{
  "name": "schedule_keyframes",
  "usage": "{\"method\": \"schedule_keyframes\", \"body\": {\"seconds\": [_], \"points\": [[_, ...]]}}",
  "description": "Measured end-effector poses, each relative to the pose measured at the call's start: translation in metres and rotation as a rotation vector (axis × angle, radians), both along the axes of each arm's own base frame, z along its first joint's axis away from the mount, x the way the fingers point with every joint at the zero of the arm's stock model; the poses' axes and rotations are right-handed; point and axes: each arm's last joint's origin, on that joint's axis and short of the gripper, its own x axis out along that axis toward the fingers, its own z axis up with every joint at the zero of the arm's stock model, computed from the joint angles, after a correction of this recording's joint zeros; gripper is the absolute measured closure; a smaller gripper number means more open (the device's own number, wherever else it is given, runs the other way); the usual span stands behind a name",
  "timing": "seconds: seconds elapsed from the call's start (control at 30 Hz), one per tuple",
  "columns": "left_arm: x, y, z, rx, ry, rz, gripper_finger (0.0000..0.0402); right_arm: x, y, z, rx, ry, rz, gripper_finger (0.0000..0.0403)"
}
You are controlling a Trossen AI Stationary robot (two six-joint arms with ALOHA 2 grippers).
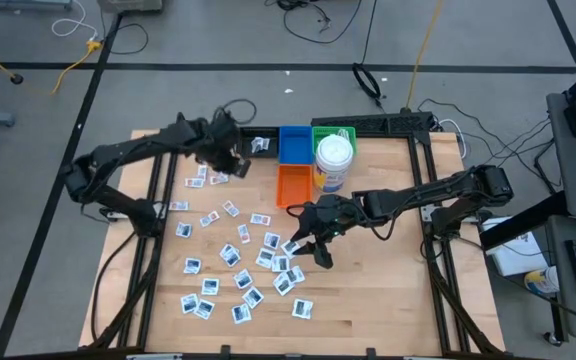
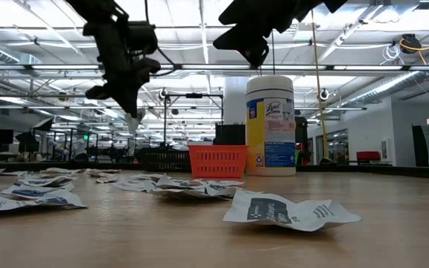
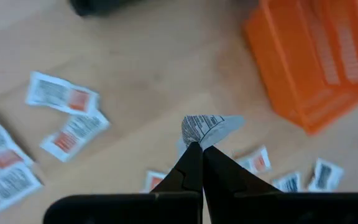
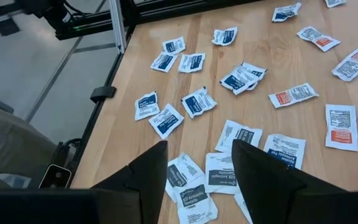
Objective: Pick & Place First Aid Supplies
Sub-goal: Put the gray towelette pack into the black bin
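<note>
While our left gripper (image 3: 197, 149) pinches one white packet (image 3: 207, 127) above the surface (image 1: 368, 290) near the orange basket (image 1: 294, 184), our right gripper (image 4: 197, 165) hangs wide — over scattered packets (image 4: 197, 102).

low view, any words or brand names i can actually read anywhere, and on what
"Lysol": on the label of the white wipes canister just right of the orange basket.
Packets: printed, too small to read.
Packet in the left gripper: print too blurred to read.

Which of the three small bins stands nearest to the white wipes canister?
The green bin, directly behind the canister at the table's far edge; the blue bin and orange bin stand further left.
</note>
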Motion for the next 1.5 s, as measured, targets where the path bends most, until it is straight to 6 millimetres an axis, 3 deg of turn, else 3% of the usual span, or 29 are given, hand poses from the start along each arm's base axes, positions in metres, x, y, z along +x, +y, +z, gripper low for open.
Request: {"method": "schedule_keyframes", "body": {"seconds": [0.2, 0.4, 0.63, 0.93, 1.1, 1.23, 1.5], "points": [[0.008, 0.05, 0.004, -0.005, 0.033, 0.013, 0.0401, 0.0, -0.002, 0.0, -0.003, -0.001, -0.005, 0.0231], [0.03, 0.099, 0.004, -0.007, 0.069, 0.005, 0.0401, 0.0, -0.002, 0.0, -0.001, 0.0, -0.003, 0.0232], [0.042, 0.138, 0.001, 0.003, 0.11, 0.013, 0.0401, 0.0, -0.002, -0.001, -0.017, -0.002, 0.008, 0.0232], [0.046, 0.157, -0.041, -0.008, 0.249, 0.022, 0.0401, 0.0, -0.002, -0.001, -0.016, 0.002, 0.009, 0.0232], [0.05, 0.159, -0.047, 0.001, 0.251, 0.016, 0.0391, 0.0, -0.002, -0.001, -0.02, 0.001, 0.012, 0.0233], [0.051, 0.158, -0.045, 0.034, 0.257, -0.032, 0.0352, 0.0, -0.002, -0.001, -0.02, 0.001, 0.011, 0.0232], [0.052, 0.155, -0.04, -0.004, 0.208, -0.149, 0.022, 0.0, -0.005, -0.001, -0.001, 0.009, 0.02, 0.0232]]}}
